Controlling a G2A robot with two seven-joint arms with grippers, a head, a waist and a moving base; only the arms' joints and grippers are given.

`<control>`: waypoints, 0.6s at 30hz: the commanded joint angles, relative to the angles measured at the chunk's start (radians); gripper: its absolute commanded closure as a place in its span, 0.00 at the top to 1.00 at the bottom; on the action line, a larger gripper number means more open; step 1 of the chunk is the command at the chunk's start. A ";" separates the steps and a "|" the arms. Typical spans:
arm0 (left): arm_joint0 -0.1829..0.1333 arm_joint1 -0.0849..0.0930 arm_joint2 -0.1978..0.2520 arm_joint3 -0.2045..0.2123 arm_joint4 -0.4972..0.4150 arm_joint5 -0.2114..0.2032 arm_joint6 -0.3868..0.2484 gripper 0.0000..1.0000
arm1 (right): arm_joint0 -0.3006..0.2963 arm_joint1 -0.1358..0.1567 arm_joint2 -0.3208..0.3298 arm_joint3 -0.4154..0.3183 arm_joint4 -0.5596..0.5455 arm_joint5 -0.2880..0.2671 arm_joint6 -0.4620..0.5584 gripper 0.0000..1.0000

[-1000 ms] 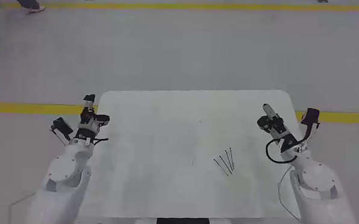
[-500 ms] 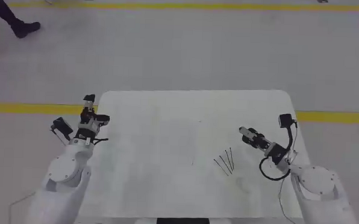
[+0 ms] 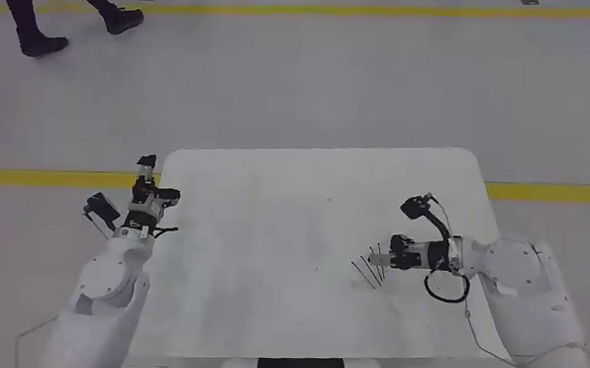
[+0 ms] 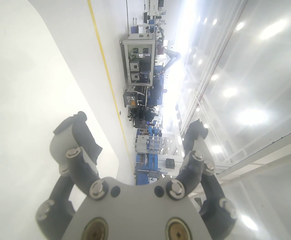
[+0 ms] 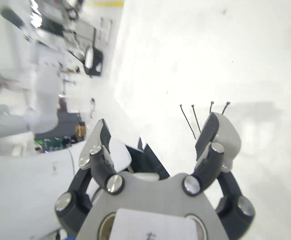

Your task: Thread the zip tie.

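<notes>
Several thin black zip ties (image 3: 370, 266) lie side by side on the white table (image 3: 273, 242), right of its middle. My right gripper (image 3: 375, 257) hovers low right beside them, open with nothing between its fingers. In the right wrist view the zip ties (image 5: 193, 118) lie just past the open right gripper (image 5: 159, 127), some partly hidden behind one fingertip (image 5: 210, 127). My left gripper (image 3: 145, 168) stands off the table's left edge, pointing away from me; in the left wrist view that gripper (image 4: 138, 122) is open and empty.
The table's right edge (image 3: 487, 222) and front edge lie near the right arm. A black cable (image 3: 447, 287) loops under the right wrist. Grey floor with a yellow line (image 3: 67, 177) surrounds the table.
My right arm has swung from the table's right edge inward and down, bringing its open gripper next to the zip ties. The left arm has kept still.
</notes>
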 commanded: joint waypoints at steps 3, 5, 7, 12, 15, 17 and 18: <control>0.000 0.000 0.000 0.000 0.000 0.000 0.000 1.00 | 0.011 0.001 -0.014 0.000 0.080 -0.004 0.022 1.00; 0.000 0.000 0.000 0.000 0.000 0.000 0.000 1.00 | 0.011 0.001 -0.014 0.000 0.080 -0.004 0.022 1.00; 0.000 0.000 0.000 0.000 0.000 0.000 0.000 1.00 | 0.011 0.001 -0.014 0.000 0.080 -0.004 0.022 1.00; 0.000 0.000 0.000 0.000 0.000 0.000 0.000 1.00 | 0.016 0.004 -0.034 0.006 0.049 -0.004 0.024 1.00; 0.000 0.000 0.000 0.000 0.000 0.000 0.000 1.00 | 0.039 0.017 -0.079 -0.007 0.011 -0.004 0.024 1.00; 0.000 0.000 0.000 0.000 0.000 0.000 0.000 1.00 | 0.061 0.032 -0.118 -0.011 -0.019 -0.004 0.024 1.00; 0.000 0.000 0.000 0.000 0.000 0.000 0.000 1.00 | 0.078 0.043 -0.145 -0.007 -0.032 -0.004 0.024 1.00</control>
